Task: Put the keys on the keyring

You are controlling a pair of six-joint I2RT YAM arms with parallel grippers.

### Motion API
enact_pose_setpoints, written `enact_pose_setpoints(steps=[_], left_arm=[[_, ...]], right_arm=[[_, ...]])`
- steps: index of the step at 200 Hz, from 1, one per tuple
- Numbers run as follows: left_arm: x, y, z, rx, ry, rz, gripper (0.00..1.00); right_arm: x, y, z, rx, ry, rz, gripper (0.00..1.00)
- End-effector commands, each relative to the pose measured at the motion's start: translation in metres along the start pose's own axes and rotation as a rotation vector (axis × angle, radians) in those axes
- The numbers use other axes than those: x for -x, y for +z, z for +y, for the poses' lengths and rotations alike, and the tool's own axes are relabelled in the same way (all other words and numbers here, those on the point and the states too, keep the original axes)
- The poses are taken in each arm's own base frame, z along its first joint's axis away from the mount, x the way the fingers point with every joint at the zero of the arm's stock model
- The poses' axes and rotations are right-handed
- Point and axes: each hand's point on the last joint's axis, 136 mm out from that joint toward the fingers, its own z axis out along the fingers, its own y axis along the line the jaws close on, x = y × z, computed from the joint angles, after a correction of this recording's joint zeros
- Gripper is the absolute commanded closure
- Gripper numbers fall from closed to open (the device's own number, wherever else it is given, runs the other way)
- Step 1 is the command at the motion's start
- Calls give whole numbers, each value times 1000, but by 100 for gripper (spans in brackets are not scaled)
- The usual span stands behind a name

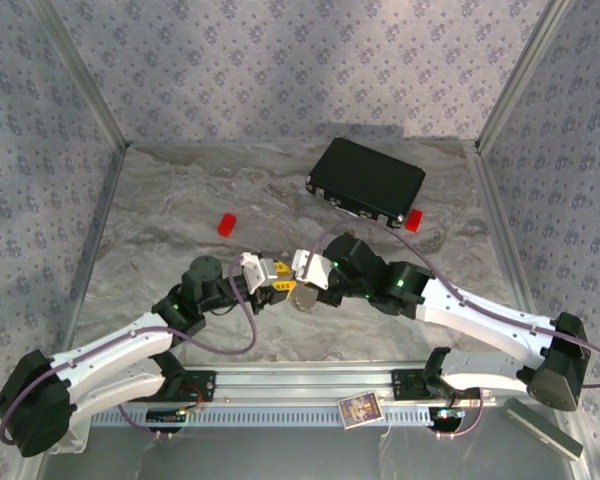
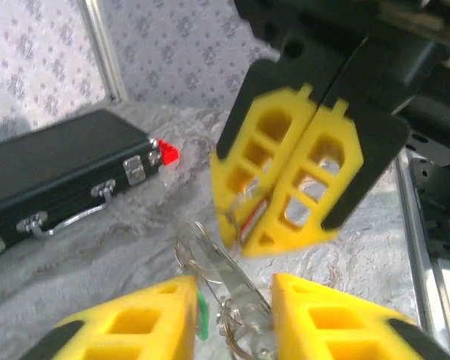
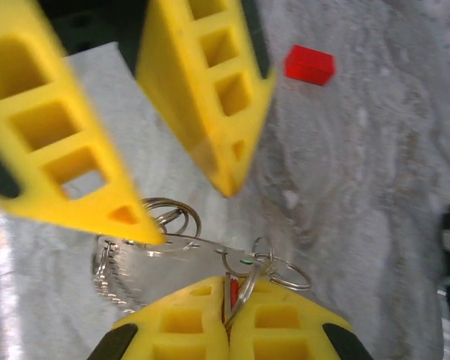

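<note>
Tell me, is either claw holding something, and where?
The right gripper pinches the red key by its coloured head; the left gripper is open around the keyring, gripping nothing.

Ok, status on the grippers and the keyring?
Left gripper open, straddling the keyring. Right gripper shut on the red key. Black case, red block lie clear.

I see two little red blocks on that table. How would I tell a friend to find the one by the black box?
Start at the black case, the big dark rectangle lying at the back of the marbled table, just right of centre. Just off its near right-hand corner sits the small red block, close beside the case. The other red block lies alone on bare table, well to the left.
</note>
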Motion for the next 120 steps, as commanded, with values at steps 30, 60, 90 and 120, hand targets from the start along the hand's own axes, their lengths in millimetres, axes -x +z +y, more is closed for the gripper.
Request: enact_pose_setpoints(steps=[30,60,90,120], left_arm=[[29,-35,46,333,7,-97,44],[38,-88,90,671,-56,-130,40],[42,-139,116,915,-136,-155,39],[38,-188,135,1122,-241,-202,39]], right_arm=[[26,5,-19,-76,-133,17,100],[64,15,-14,-24,-156,-83,100],[116,26,-9,50,-153,-244,100],[137,59,-4,90,-99,-302,100]])
